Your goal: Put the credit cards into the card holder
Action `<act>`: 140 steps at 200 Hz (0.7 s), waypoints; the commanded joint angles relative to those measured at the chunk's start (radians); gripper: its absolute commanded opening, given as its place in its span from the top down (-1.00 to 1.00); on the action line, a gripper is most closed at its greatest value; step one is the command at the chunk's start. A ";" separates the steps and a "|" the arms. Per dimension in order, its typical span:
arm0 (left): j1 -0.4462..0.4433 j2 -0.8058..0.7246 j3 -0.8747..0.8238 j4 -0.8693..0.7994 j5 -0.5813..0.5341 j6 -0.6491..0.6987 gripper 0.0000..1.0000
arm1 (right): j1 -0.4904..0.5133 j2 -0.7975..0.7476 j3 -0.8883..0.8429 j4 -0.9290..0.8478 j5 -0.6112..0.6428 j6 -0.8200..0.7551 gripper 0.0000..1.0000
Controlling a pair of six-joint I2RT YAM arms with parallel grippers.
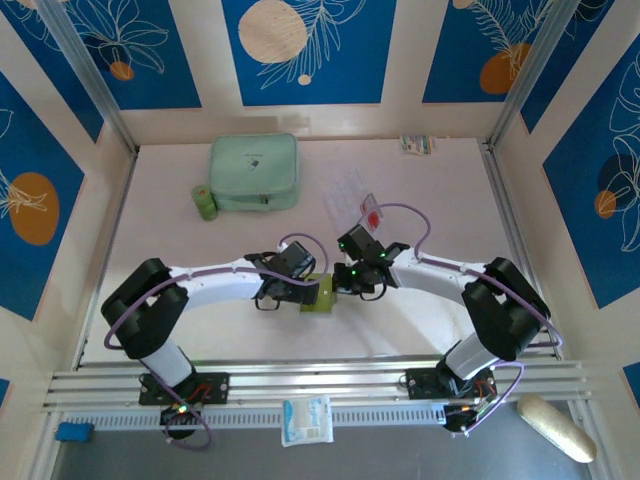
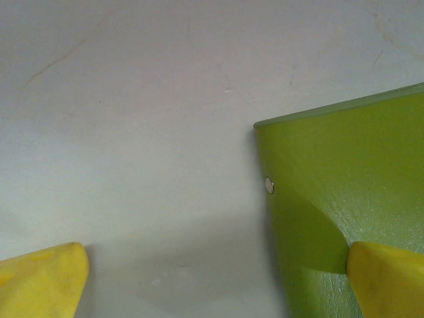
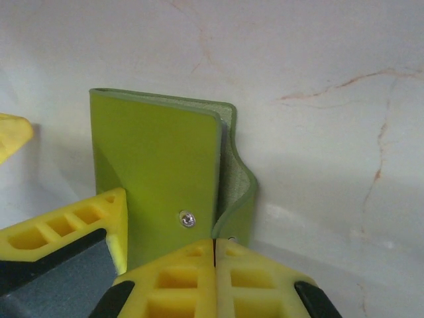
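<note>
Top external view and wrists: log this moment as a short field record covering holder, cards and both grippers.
card holder: olive-green, folded, on the table between both grippers
credit cards: loose on the table, beyond the holder
left gripper: open, one finger on the holder
right gripper: shut at the holder's right edge; unclear whether it pinches the flap
other: mint zip case, green roll, far left
</note>
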 commanded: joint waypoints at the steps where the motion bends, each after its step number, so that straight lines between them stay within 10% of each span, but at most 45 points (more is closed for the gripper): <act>1: -0.002 0.040 -0.020 -0.031 -0.035 0.006 -1.00 | -0.016 -0.025 -0.036 0.069 -0.083 0.040 1.00; 140: -0.002 0.054 -0.021 -0.021 -0.027 0.004 -1.00 | 0.016 0.094 0.019 0.134 -0.116 0.059 1.00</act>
